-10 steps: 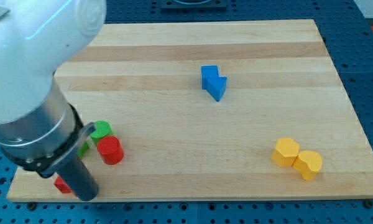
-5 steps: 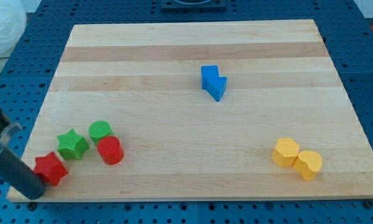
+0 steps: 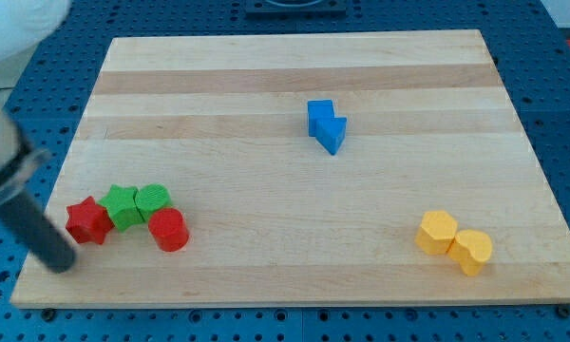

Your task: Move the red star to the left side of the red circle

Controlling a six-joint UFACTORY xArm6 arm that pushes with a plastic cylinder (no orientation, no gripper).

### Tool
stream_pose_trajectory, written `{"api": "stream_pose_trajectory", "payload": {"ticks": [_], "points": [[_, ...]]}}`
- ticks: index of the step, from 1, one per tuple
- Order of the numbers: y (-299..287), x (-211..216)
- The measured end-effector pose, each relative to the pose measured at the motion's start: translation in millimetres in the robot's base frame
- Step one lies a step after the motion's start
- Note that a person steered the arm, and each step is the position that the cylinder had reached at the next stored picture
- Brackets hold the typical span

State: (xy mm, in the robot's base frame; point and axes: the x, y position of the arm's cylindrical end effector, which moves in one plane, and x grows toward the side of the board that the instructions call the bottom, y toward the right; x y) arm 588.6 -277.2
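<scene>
Red star sits left of the green star, near my tip; no claw fitted, nothing held; nudge gently toward the red circle.

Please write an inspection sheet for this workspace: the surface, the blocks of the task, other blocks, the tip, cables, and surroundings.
Surface: wooden board, flat.
Job's things: red star near the view's bottom left; red circle to its right, apart.
Clutter: green star touching the red star; green circle above the red circle; two blue blocks together; two yellow blocks together.
Gripper: none; my tip lies below-left of the red star.
Cables: a thin dark one at the left edge, beyond the board.
Surroundings: blue perforated base.
</scene>
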Motion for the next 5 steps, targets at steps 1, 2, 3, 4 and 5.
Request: {"api": "stream_pose_trajectory", "payload": {"ticks": [1,2,3,4,5], "points": [[-26,2],[-25,-29],[-6,-42],[66,-42],[85,-42]]}}
